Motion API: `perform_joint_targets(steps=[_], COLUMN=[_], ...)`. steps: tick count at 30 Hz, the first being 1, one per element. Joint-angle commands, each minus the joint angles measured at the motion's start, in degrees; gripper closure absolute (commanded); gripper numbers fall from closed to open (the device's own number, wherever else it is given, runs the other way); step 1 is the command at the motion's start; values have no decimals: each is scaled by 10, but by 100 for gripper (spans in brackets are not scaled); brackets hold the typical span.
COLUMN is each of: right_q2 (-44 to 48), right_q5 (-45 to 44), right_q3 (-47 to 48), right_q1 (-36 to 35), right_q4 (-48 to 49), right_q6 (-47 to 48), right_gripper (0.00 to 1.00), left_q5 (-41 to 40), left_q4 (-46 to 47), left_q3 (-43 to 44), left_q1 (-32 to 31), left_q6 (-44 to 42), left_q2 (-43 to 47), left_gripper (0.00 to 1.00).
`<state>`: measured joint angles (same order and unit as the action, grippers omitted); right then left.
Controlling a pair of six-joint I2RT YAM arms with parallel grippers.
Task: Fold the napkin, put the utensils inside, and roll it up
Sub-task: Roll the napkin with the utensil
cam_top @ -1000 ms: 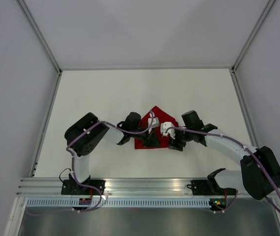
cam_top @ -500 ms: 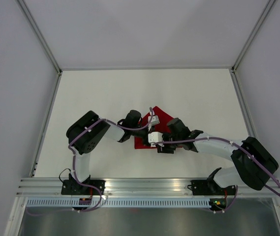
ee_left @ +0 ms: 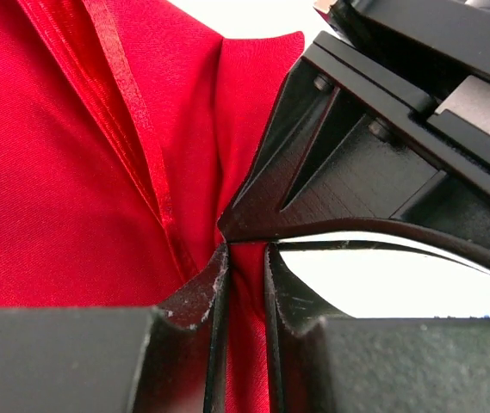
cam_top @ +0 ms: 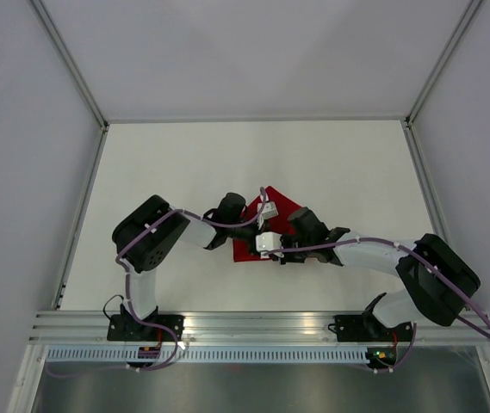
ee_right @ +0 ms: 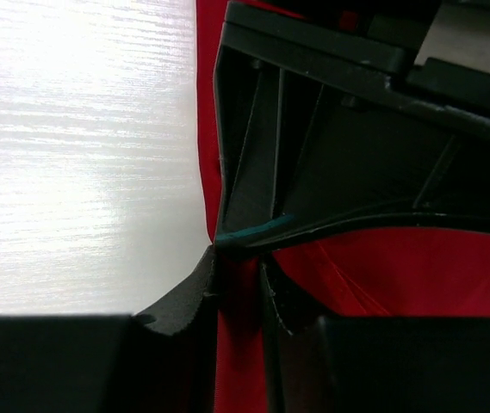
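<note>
The napkin (cam_top: pixel 284 206) lay folded near the middle of the table (cam_top: pixel 184 163), a red shape with a point aimed at the far side and its near part hidden under the two wrists. The left arm (cam_top: pixel 154 237) reached in from the left and the right arm (cam_top: pixel 374 254) from the right, and they met nose to nose over the near left part of the cloth. In the left wrist view the left jaws were clenched on the napkin: a thin upright strip of red cloth ran between the fingers (ee_left: pixel 197 292), with only a narrow slit between them. A shiny hem (ee_left: pixel 133 120) ran down the cloth from the top to just beside that pinch, with the fabric gathered in soft folds around it. The right wrist view showed the same on the other side: the right jaws were clamped on a narrow band of the napkin's edge between the fingers (ee_right: pixel 189 297), with bare table to the left of the cloth. Each camera saw the other arm's black wrist filling its upper right, its tip touching or just beside the pinch.
</note>
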<state>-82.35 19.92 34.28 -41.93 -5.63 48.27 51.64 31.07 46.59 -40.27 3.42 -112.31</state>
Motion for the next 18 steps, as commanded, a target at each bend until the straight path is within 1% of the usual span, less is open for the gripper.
perform_joint_targets(steps=[1, 4, 7, 10, 13, 15, 16, 17, 18], right_q2=[-21, -32, -38, -52, -73, -96, -105, -114, -137], right_q5=[-9, 8, 19, 37, 66, 91, 103, 116, 136], right_q3=[5, 20, 26, 43, 68, 84, 105, 118, 144], right_q1=[-2, -1, 3, 12, 28, 45, 51, 66, 72], right_q4=[-56, -89, -106, -135, -172, -192, -224, -241, -276], right_q6=[6, 4, 2, 3, 11, 16, 21, 32, 38], right_gripper=[87, 93, 95, 96, 98, 98, 98, 98, 98], left_q5=[-23, -44, -65, -81, -122, -172, -192, -230, -253], left_q4=[-9, -4, 3, 25, 39, 57, 71, 86, 115], left_q3=[-27, -33, -38, -51, -64, -76, -96, -107, -119], left_q1=[-2, -2, -2, -2, -2, -2, -1, -1, -1], left_q6=[21, 25, 28, 33, 27, 25, 25, 25, 24], left_q2=[44, 69, 91, 115, 134, 154, 160, 173, 178], left_gripper=[80, 63, 53, 50, 49, 49, 48, 48, 48])
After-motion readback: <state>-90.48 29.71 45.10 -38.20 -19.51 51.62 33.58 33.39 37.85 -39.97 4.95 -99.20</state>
